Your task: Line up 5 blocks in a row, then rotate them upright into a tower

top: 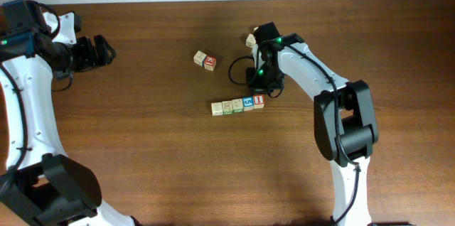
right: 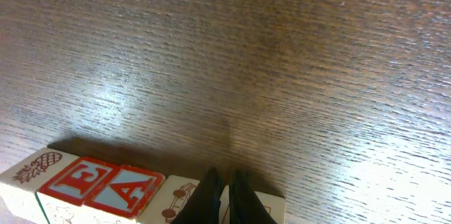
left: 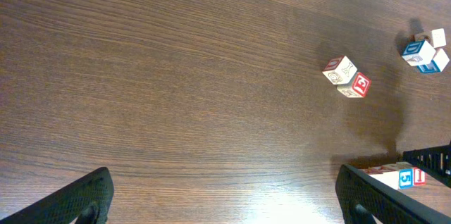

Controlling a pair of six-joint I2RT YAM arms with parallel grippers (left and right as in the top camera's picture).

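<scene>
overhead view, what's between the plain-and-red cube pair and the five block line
Nothing: only bare table lies between the cube pair and the five block line, as the overhead view shows.

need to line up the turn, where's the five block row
Overhead view: the five-block row lies mid-table, just below the shut right gripper and below-right of the separate pair.

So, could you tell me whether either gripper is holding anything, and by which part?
Nothing is held. The right gripper is shut on nothing, its tips beside the line of blocks; the left gripper is open and empty.
</scene>
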